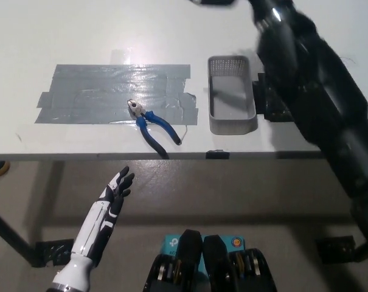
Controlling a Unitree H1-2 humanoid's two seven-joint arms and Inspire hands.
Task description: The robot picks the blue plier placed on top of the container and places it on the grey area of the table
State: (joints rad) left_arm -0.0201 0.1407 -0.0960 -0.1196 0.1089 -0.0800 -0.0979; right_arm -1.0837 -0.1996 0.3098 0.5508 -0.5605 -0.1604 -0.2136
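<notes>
We see the blue plier [152, 126] lying flat on the white worktop [80, 30], with its metal head on the lower edge of the grey area [111, 91] and its blue handles reaching off the tape toward the worktop's front edge. The handles are slightly spread, and the tip of one comes close to that edge. Nothing is touching the plier.

Just to the right of the grey area stands the container [231, 96], a small grey mesh tray, upright and open at the top, apart from the plier. Beside its right side we make out part of a black flat object [272, 106], mostly hidden behind the right arm.

The black right arm [317, 103] crosses the right side of the view, raised above the worktop. Its robot hand [211, 2] is cut off by the top edge, so we cannot tell how its fingers stand.

The white left robot hand [114, 196] rests below the worktop's front edge at the lower left, fingers apart and holding nothing.
</notes>
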